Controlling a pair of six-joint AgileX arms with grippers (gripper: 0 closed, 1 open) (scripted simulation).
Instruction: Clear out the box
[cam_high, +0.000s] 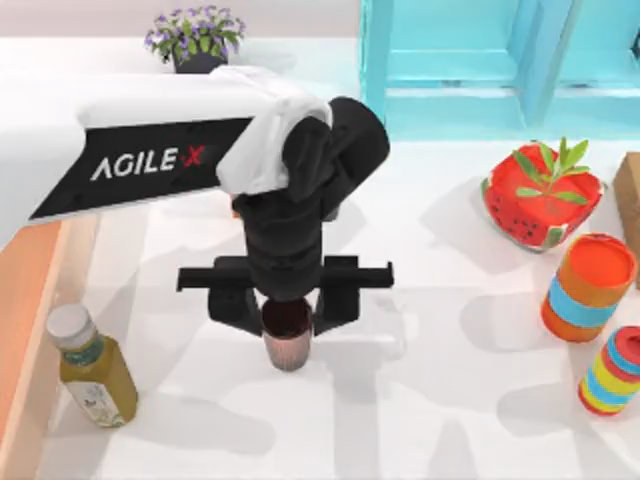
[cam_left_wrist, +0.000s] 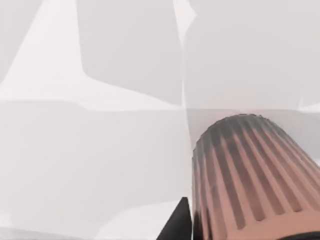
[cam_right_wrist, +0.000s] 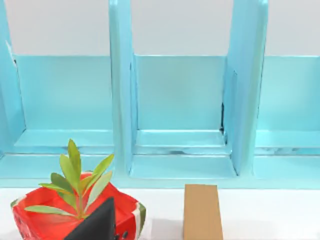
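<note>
Top view, left to right. At the 9 o'clock edge you saw the box (cam_high: 28, 300), with just its orange-brown floor and pale rim in frame. Just beside it, at 7 o'clock, a yellow bottle (cam_high: 92, 366) with a pale cap stood upright on the white desk (cam_high: 450, 400). Near centre, your left hand (cam_high: 286, 318) was clamped on a ribbed copper-brown cup (cam_high: 287, 336), one finger at each side; the left wrist view showed that cup (cam_left_wrist: 252, 175) above bare desk. At 11 o'clock sat a purple flower pot (cam_high: 195, 40); at 1 o'clock, the turquoise shelf (cam_high: 480, 60). At 3 o'clock stood a watermelon planter (cam_high: 540, 195), then two striped cans (cam_high: 588, 288) toward 4 o'clock. You could not tell the right hand's state.
</note>
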